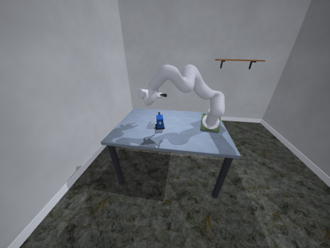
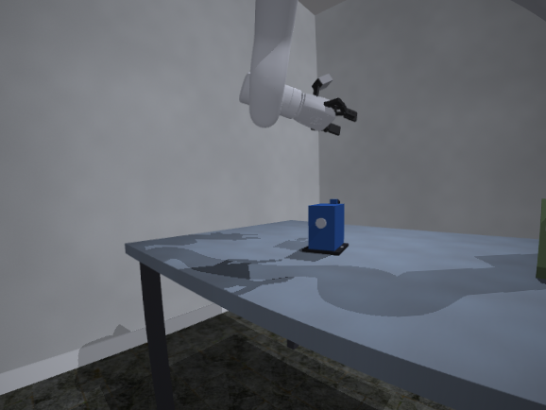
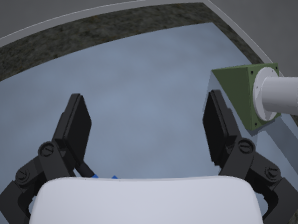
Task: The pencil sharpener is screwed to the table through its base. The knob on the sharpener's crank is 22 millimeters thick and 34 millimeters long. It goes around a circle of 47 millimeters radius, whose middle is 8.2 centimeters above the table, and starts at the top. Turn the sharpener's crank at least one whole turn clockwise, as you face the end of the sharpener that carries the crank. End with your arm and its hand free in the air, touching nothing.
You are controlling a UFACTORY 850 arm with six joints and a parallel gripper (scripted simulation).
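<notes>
The blue pencil sharpener (image 2: 326, 228) is sitting on the table (image 2: 425, 326). High above the sharpener, the gripper (image 2: 344, 122) is hanging with its fingers spread wide, holding nothing.

The pencil sharpener (image 1: 160, 121) is a blue upright box on a thin black base (image 2: 326, 249), standing flat on the table, left of centre. A grey disc (image 2: 320, 223) marks one face. The crank knob (image 2: 334, 201), blue, stands at 12 o'clock above the body.
</notes>
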